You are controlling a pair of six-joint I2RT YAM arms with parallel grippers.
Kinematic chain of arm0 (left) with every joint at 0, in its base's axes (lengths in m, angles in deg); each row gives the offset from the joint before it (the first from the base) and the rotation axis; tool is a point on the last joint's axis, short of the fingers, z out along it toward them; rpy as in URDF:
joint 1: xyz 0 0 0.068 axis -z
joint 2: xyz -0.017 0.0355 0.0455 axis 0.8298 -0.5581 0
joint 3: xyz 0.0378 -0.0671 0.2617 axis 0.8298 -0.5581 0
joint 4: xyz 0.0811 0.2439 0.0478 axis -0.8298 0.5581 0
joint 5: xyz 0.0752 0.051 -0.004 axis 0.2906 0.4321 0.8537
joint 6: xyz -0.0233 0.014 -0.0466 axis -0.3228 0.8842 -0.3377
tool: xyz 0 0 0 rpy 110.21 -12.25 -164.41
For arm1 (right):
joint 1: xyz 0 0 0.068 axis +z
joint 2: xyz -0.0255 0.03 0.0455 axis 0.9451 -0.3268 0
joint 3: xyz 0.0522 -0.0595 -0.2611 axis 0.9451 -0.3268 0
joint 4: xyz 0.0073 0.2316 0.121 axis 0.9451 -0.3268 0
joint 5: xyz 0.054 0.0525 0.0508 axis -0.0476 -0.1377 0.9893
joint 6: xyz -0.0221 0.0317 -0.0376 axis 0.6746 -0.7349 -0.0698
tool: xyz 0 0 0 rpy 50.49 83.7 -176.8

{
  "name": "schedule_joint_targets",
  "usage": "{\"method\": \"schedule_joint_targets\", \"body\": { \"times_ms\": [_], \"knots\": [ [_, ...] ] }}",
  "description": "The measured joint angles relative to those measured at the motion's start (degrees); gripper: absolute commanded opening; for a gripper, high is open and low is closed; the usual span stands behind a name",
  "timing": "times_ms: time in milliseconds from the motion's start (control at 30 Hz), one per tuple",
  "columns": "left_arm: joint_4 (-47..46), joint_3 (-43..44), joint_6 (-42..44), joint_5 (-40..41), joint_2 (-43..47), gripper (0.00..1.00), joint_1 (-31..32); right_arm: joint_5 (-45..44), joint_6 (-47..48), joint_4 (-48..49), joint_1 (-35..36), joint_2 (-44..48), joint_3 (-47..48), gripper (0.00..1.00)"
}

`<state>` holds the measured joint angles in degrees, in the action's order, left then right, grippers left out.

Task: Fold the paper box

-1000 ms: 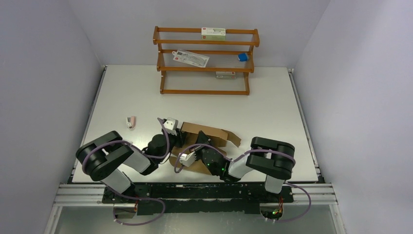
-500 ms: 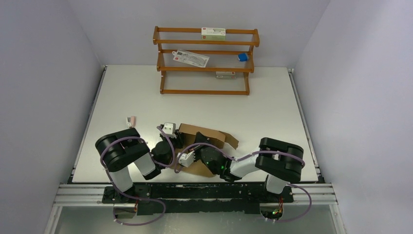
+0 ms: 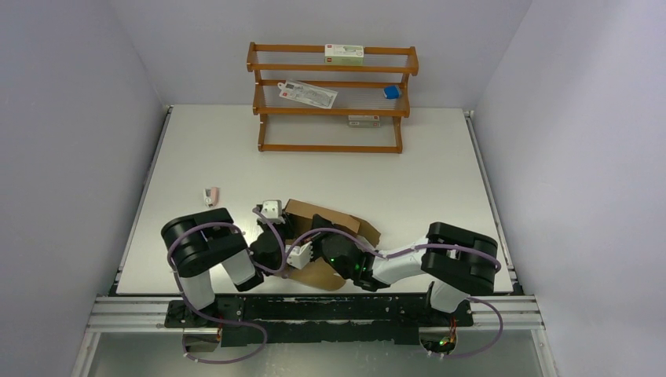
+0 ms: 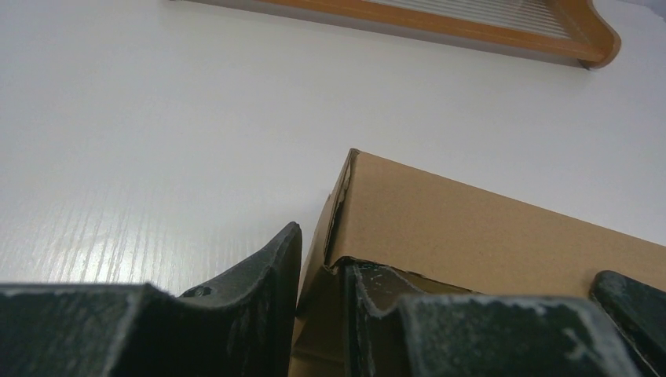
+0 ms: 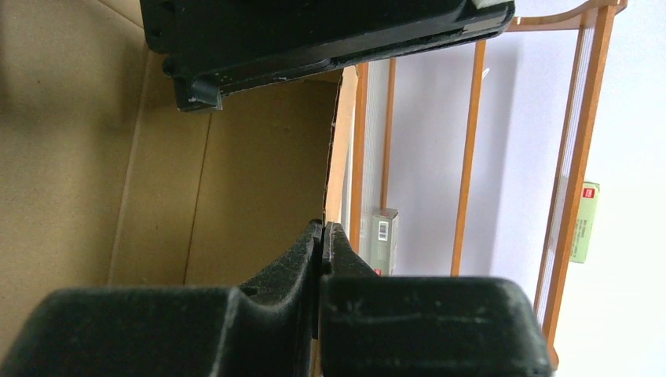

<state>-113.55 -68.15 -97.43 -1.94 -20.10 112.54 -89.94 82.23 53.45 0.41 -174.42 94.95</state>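
Note:
The paper box [image 3: 336,217] is plain brown cardboard, partly folded, on the table's near middle between my two arms. Its walls stand up and a flap [image 3: 324,276] lies flat toward the near edge. My left gripper [image 3: 284,228] is at the box's left corner; in the left wrist view the left gripper [image 4: 322,253] is partly open around the box's wall [image 4: 487,228]. My right gripper [image 3: 320,236] reaches into the box from the near side; in the right wrist view the right gripper [image 5: 323,228] pinches the thin edge of a wall [image 5: 259,173].
A wooden rack [image 3: 334,147] stands at the table's back, with a white carton [image 3: 344,53], a flat packet [image 3: 308,93] and a small blue thing [image 3: 391,92] on its shelves. A small pink-white object [image 3: 210,195] lies left of the box.
The left arm's elbow has swung right and both grippers have moved only slightly. The box has shifted slightly nearer and its right flap has come in closer.

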Motion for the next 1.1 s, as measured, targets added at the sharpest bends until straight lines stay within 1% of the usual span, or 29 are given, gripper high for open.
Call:
{"method": "schedule_joint_targets", "body": {
  "times_ms": [133, 233, 367, 467, 600, 733, 867, 1100],
  "knots": [
    [-0.42, 0.66, 0.22, 4.48, -1.11, 0.29, 1.66, 0.59, -0.66, -1.07, 0.0, 0.63, 0.09, 0.0],
    [-0.98, 0.63, 0.15, 6.25, -1.46, 0.29, 2.05, 1.49, -0.7, -1.4, 0.0, 0.68, 0.09, 0.0],
    [-1.99, 0.68, -0.59, 6.67, -2.54, 0.29, 2.16, 2.08, -0.57, -1.62, -0.13, 0.68, 0.09, 0.0],
    [-2.54, 0.63, -1.88, 6.78, -3.69, 0.27, 2.14, 2.23, -0.22, -1.73, -0.13, 0.57, 0.07, 0.0],
    [-2.67, 0.15, -4.0, 6.84, -4.83, 0.27, 2.14, 2.38, 0.37, -1.46, -0.09, -0.13, 0.07, 0.0],
    [-2.36, 0.15, -5.77, 7.48, -4.2, 0.27, 2.14, 2.4, 0.37, -0.98, 0.07, -0.26, 0.07, 0.0],
    [-0.13, 0.15, -7.61, 8.26, -2.08, 0.27, 2.14, 2.51, -0.11, -0.13, 0.15, -0.33, 0.07, 0.0],
    [2.84, 0.15, -11.72, 8.79, -0.5, 0.2, 2.12, 2.73, -0.52, 0.15, 0.17, -0.42, 0.07, 0.0]
  ]
}}
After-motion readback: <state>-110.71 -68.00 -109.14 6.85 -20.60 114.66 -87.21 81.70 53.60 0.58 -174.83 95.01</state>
